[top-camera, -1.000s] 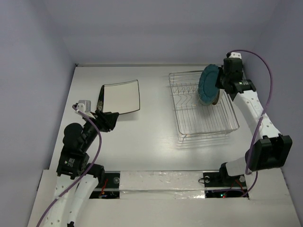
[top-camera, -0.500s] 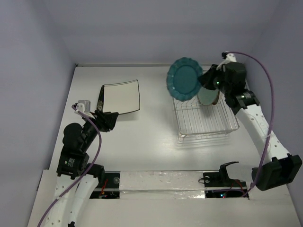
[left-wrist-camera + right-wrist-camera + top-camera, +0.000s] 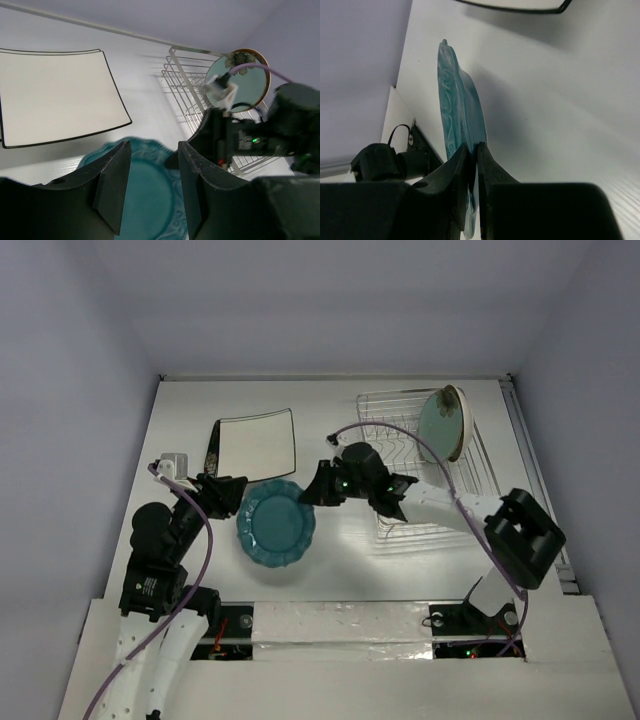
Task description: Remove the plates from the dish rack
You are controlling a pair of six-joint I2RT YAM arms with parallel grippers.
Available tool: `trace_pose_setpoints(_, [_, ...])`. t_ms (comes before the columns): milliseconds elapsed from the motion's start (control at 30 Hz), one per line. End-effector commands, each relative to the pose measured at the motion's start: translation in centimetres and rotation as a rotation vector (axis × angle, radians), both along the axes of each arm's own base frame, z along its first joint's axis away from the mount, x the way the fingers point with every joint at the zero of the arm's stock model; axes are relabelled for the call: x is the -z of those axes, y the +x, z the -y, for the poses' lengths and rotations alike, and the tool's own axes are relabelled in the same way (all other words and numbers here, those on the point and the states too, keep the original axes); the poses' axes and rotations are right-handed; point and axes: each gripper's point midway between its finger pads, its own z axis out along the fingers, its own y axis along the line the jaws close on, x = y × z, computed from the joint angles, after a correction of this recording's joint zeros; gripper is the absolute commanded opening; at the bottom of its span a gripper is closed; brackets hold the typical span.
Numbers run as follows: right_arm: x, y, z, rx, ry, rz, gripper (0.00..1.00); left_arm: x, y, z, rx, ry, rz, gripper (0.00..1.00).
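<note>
Reading the overhead view from the left, I find the left gripper (image 3: 222, 496) well to the left of the dish rack (image 3: 485, 508). Its jaws are spread with nothing between them. In its own wrist view the teal plate (image 3: 150, 186) shows through that gap, the lower part cut off by the frame.

The white square plate (image 3: 256, 444) with its dark rim lies flat, left of the rack and level with its far half. A dark sliver (image 3: 212, 448) runs along its left edge; I cannot make out what that is. The right wrist camera catches only one corner of this plate (image 3: 515, 4).

The teal plate (image 3: 276, 524) sits left of the rack's near corner. I cannot tell whether it rests fully on the table (image 3: 330, 565); the right wrist view shows it edge-on (image 3: 460, 115).

The right gripper (image 3: 318, 490) reaches out left of the rack, pinching the teal plate's rim.

Inside the rack, at its far right, the round brown-rimmed plate (image 3: 443, 422) stands upright. In the left wrist view the right arm and its purple cable (image 3: 250, 67) partly hide it (image 3: 247, 85).
</note>
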Motion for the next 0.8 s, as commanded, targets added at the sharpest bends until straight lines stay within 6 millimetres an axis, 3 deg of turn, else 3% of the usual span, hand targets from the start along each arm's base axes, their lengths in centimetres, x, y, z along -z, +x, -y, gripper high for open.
trace_pose_setpoints(0, [-6.6,1.0,-4.6,-0.015,0.310,0.083,0.00,-1.9,0.1,0.0,0.003,-0.005,0.074,0.39])
trace_pose_setpoints(133, [-4.3,0.4,-6.7,-0.045,0.343,0.019,0.00,-1.8,0.1,0.0,0.001,-0.005,0.072,0.39])
trace_pose_setpoints(333, [-0.4,1.1,-7.5,0.000,0.315,-0.045,0.00,-1.8,0.1,0.1,0.006,-0.005,0.071,0.39])
trace_pose_setpoints(400, [1.9,1.5,-7.4,0.027,0.277,-0.070,0.00,-1.8,0.1,0.1,0.008,-0.005,0.073,0.39])
trace_pose_setpoints(467, [3.9,1.3,-7.6,0.037,0.245,-0.096,0.07,-1.8,0.1,0.1,0.008,-0.005,0.070,0.39])
trace_pose_setpoints(500, [4.5,1.4,-7.6,0.042,0.230,-0.100,0.21,-1.8,0.1,0.1,0.009,-0.005,0.073,0.39])
trace_pose_setpoints(600, [6.6,1.4,-7.7,0.027,0.169,-0.111,0.42,-1.8,0.1,0.1,0.011,-0.005,0.070,0.39])
trace_pose_setpoints(767, [7.5,2.1,-6.6,0.074,0.080,-0.078,0.59,-1.8,0.1,0.1,0.008,-0.005,0.071,0.39])
